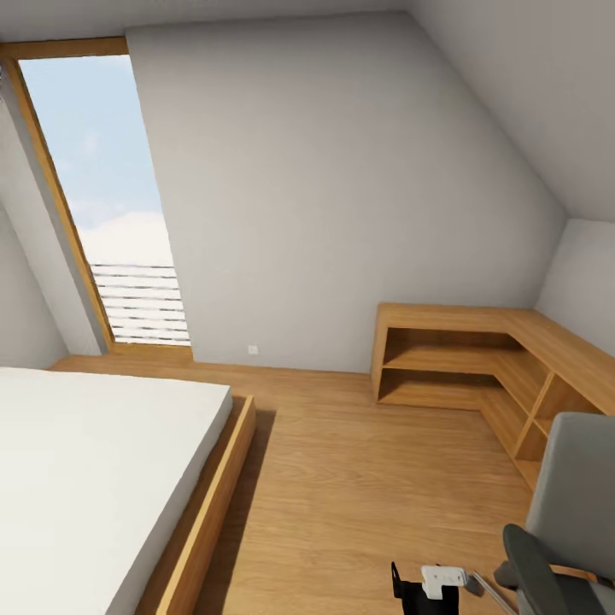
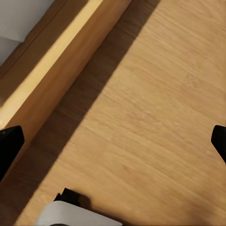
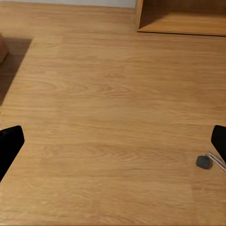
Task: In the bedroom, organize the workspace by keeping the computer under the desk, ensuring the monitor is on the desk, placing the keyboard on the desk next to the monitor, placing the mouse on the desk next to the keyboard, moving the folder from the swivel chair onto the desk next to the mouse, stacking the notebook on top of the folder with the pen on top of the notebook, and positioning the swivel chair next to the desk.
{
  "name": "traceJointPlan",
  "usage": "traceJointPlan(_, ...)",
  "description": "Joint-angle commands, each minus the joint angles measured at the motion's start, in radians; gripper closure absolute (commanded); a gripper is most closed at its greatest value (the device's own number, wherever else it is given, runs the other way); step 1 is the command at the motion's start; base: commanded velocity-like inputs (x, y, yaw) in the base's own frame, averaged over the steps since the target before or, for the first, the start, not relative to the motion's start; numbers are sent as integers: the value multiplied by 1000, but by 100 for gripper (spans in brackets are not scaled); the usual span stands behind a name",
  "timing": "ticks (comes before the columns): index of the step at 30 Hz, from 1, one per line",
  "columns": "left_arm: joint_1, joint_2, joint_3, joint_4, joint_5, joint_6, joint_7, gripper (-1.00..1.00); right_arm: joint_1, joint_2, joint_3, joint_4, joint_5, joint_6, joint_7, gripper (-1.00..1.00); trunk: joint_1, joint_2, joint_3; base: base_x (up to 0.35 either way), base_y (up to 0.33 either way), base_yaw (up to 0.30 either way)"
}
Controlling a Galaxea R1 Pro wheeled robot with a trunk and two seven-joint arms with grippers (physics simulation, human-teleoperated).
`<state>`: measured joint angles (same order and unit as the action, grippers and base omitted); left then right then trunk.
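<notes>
- Head view: swivel chair (image 1: 571, 504) lower right of frame, beside oak shelving (image 1: 478, 367); bed (image 1: 94, 461) lower left.
- Both claws spread wide, empty, over bare floor (image 3: 113, 117); likely in transit.
- Chair castor (image 3: 204, 162) lower right in right wrist view.

My head view cuts off the grey upholstered swivel chair (image 1: 571, 512) at the right and near edges, and the white-mattressed oak bed (image 1: 102, 478) at the left. At each wrist, my black fingertips (image 2: 9, 146) (image 3: 10, 143) show, at the picture's sides.
</notes>
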<state>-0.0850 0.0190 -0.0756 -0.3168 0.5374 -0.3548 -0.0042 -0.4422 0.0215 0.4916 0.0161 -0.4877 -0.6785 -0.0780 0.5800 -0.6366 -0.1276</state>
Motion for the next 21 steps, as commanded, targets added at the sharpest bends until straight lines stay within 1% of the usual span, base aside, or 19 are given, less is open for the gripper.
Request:
traceJointPlan(1,-1,1,-8,1,10,-4,0,-100,-1,1,9,2,-1,-3,-8,-100,0,-1,-2,0,156,16)
traceJointPlan(11,-1,1,-8,1,10,-4,0,-100,-1,1,9,2,0,-3,-8,-100,0,-1,-2,0,211,6)
traceJointPlan(17,-1,0,-7,1,10,-4,0,-100,-1,1,9,2,0,-3,-8,-100,0,-1,-2,0,64,-4)
traceJointPlan(21,-1,-1,-8,1,10,-4,0,-100,-1,0,8,2,0,-3,-8,-100,0,-1,-2,0,18,-125)
